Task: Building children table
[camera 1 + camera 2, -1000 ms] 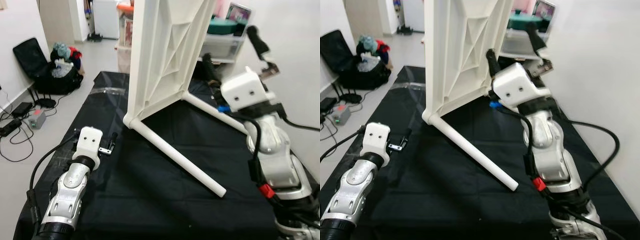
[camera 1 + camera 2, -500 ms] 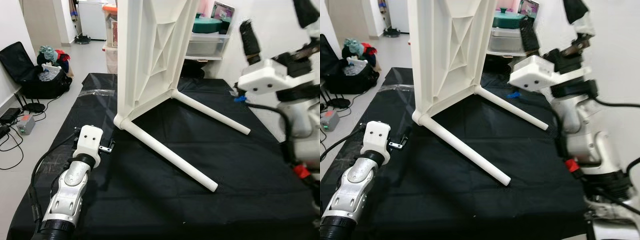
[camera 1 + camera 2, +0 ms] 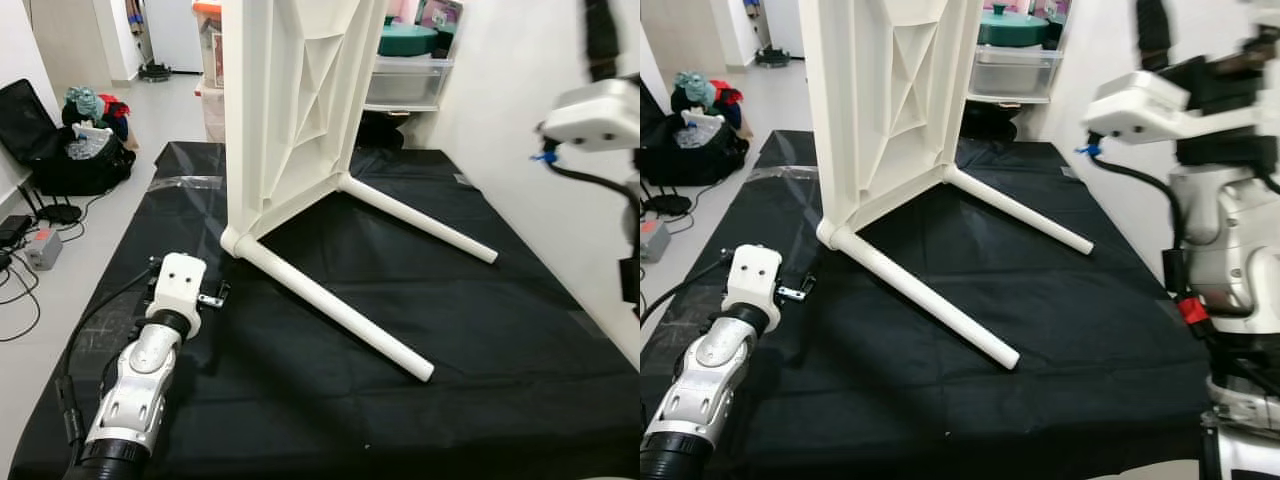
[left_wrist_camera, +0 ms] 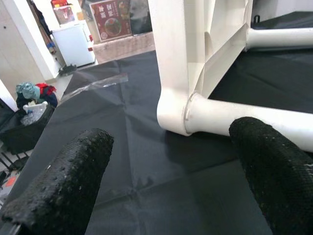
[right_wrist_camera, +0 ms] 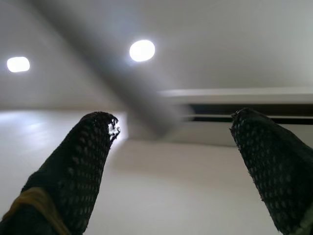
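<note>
A white children's table (image 3: 290,110) rests on its edge on a black mat, its top upright and its ribbed underside facing me. Two white legs are fitted: the near leg (image 3: 340,315) runs toward me along the mat, and the far leg (image 3: 420,220) points off to the right. My left gripper (image 4: 168,161) is held low above the mat, open, a short way from the corner socket (image 4: 188,115) of the near leg. My right arm (image 3: 1220,200) is raised high on the right. Its gripper (image 5: 171,142) points at the ceiling, open and holding nothing.
The black mat (image 3: 500,330) covers the work table under the children's table. A white wall (image 3: 520,150) runs close along the right. Clear storage boxes (image 3: 405,80) stand behind the table. An open black bag of clothes (image 3: 60,140) and cables with a small grey box (image 3: 40,245) lie at the left.
My right arm has swung up and out to the right, away from the far leg, and its gripper now points upward. The view has shifted. The left arm has stayed put.
</note>
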{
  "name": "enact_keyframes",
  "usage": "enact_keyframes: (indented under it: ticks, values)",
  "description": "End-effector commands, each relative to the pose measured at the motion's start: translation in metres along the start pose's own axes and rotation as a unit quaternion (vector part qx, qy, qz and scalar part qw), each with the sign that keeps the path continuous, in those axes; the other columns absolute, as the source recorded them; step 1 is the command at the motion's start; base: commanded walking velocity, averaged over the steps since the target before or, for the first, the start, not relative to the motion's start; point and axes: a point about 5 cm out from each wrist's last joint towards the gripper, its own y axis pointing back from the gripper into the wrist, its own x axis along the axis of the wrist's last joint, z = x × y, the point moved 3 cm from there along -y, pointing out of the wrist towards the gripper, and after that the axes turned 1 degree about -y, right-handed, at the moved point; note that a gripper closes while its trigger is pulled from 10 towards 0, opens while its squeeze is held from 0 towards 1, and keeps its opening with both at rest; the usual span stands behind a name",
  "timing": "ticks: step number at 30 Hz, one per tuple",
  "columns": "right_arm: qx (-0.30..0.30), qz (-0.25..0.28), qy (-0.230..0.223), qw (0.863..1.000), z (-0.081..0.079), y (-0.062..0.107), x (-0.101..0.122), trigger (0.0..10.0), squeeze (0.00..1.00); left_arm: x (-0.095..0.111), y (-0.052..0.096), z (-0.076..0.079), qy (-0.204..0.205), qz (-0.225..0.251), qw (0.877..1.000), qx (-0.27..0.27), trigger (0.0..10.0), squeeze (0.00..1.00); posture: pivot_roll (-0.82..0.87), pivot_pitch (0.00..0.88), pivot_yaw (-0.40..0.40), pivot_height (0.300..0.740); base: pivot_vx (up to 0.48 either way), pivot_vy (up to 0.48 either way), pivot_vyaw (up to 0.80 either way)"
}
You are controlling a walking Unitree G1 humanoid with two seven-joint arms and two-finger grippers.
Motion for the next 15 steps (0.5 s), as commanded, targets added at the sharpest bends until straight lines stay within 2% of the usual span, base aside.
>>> enact_keyframes:
  ticks: [1, 8, 15]
  values:
    - [-0.036, 0.004, -0.002, 0.999, 0.011, 0.004, 0.003, 10.0, 0.0, -0.002, 0.001, 0.0, -0.006, -0.002, 1.0, 0.0, 10.0, 0.0, 0.04, 0.0, -0.105, 0.74, 0.0, 0.0, 0.0]
    - [0.002, -0.018, -0.013, 1.0, -0.003, 0.024, 0.003, 10.0, 0.0, -0.002, 0.001, -0.001, -0.007, -0.002, 1.0, 0.0, 10.0, 0.0, 0.04, 0.0, -0.102, 0.74, 0.0, 0.0, 0.0]
    - [0.053, -0.002, -0.014, 0.998, -0.024, 0.019, 0.0, 10.0, 0.0, -0.001, -0.002, 0.0, -0.008, 0.0, 1.0, -0.002, 10.0, 0.0, 0.04, 0.0, -0.1, 0.74, 0.0, 0.0, 0.0]
